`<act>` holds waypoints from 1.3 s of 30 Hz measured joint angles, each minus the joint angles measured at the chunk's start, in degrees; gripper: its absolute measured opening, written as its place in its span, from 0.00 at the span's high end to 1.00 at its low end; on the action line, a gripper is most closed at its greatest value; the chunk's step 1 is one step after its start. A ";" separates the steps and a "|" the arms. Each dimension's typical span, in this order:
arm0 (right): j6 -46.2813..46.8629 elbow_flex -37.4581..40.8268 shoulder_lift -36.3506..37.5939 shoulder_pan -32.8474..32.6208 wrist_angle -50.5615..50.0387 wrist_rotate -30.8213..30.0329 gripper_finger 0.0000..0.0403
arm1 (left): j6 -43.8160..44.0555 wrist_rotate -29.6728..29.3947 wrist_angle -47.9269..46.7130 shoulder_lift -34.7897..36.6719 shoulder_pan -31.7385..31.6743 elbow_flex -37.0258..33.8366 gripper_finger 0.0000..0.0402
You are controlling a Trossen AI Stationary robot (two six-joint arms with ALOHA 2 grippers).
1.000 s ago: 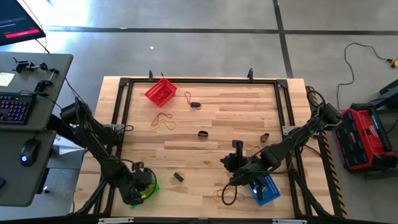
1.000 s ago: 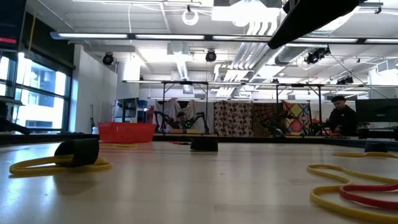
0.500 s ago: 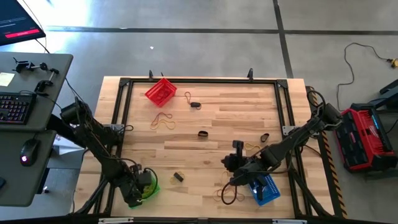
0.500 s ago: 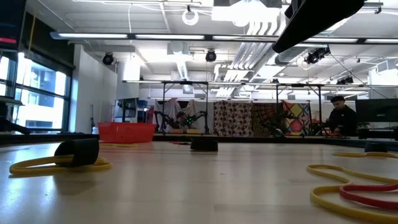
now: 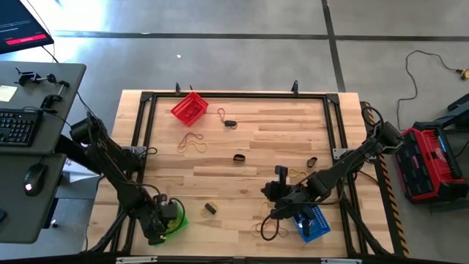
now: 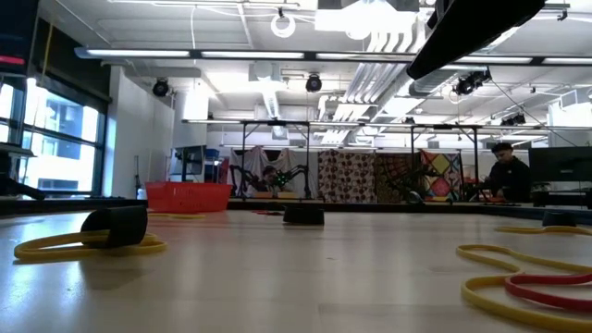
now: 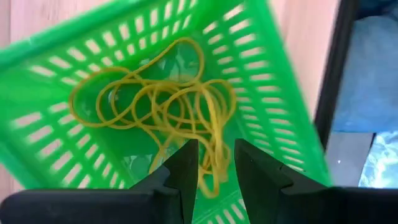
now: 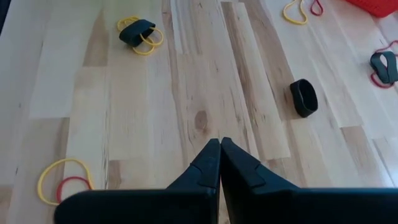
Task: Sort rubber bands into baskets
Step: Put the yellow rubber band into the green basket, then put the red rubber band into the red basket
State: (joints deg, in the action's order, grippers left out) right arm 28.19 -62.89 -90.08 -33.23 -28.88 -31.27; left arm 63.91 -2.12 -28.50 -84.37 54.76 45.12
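while the left gripper (image 7: pixel 215 163) hangs parted over yellow rubber bands (image 7: pixel 155 102) in the green basket (image 7: pixel 283 106), the right gripper (image 8: pixel 219 144) hovers closed, empty.

The wooden table (image 5: pixel 249 147) carries three baskets (image 5: pixel 189 108) and scattered rubber bands (image 5: pixel 193 142).

A basket (image 7: pixel 273 93) holding a tangle of rubber bands (image 7: pixel 155 102) lies directly beneath the left gripper (image 7: pixel 216 163) and its jaws.
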 joint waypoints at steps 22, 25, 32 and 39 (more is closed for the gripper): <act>5.00 0.00 0.01 2.10 0.02 5.95 1.00 | -17.95 -16.15 4.66 7.24 -8.40 0.00 0.76; 5.49 0.00 0.02 0.87 0.93 9.44 1.00 | -25.41 -16.16 10.15 7.24 -10.37 0.00 0.76; 14.58 0.00 -0.59 -4.06 -0.29 13.92 1.00 | -36.56 -15.97 18.20 7.24 -12.61 0.00 0.76; 23.32 0.00 -6.60 -7.18 -0.16 19.24 1.00 | -37.58 -16.06 17.84 7.22 -13.43 -0.02 0.76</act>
State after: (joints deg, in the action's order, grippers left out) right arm 51.51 -62.89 -96.68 -40.41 -29.04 -12.03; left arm 26.33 -18.17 -10.66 -77.14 41.33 45.10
